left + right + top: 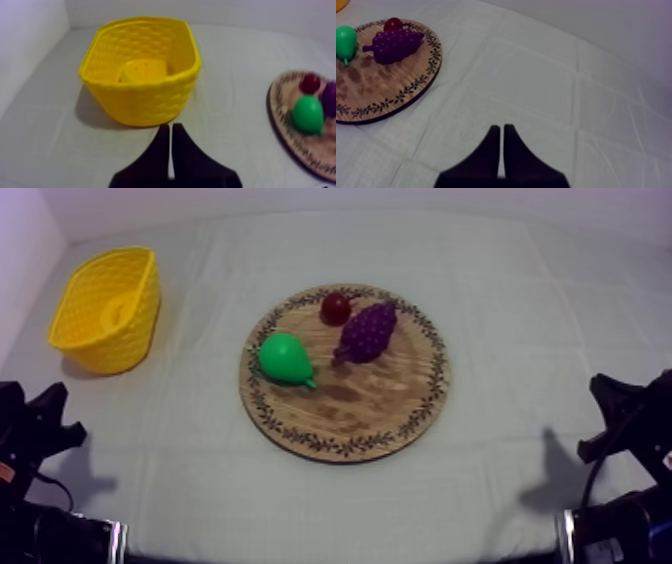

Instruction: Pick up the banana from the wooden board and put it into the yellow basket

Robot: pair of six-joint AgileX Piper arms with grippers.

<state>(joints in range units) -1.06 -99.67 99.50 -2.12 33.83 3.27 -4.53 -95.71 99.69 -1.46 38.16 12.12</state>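
The board (350,410) is grained wood, the basket (140,310) lattice-textured plastic, the pear (283,358) smooth and glossy, the cloth (520,308) matt

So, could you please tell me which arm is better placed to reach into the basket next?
Left: the basket stands just ahead of the left gripper; the right gripper is to the right of the board.

Banana (142,72) inside yellow basket (145,107)

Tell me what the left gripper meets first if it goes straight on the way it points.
Most likely the near wall of the yellow basket, straight ahead of the left gripper across a strip of cloth; the gripper is above the table, but how high is unclear.
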